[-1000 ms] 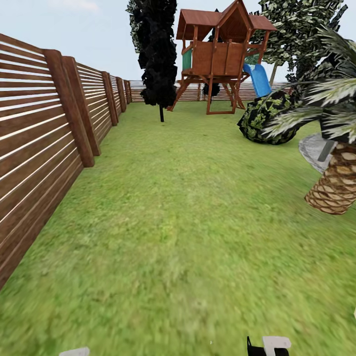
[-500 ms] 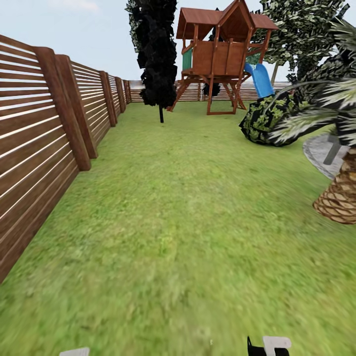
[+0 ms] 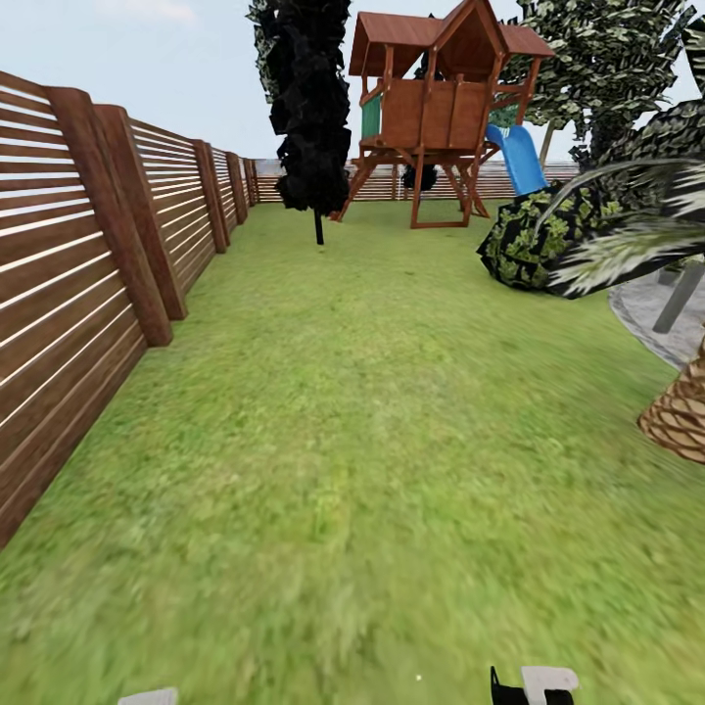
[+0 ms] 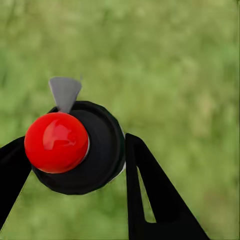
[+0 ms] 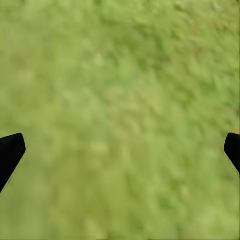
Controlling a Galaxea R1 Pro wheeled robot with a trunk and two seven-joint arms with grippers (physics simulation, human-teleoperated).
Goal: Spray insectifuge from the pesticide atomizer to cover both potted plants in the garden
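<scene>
Atomizer [image 4: 75, 150] between left fingers [image 4: 150, 200], body hidden.

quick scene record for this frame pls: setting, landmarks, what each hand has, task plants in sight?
setting: green lawn, robot in transit
left side: brown horizontal-slat wooden fence
ahead: wooden playhouse with blue slide, dark tree
right side: dark leafy bush, scaly palm trunk, grey paved patio edge
left hand: closed on black round atomizer with red cap
right hand: open, empty, over grass
potted plants: not identifiable here
</scene>
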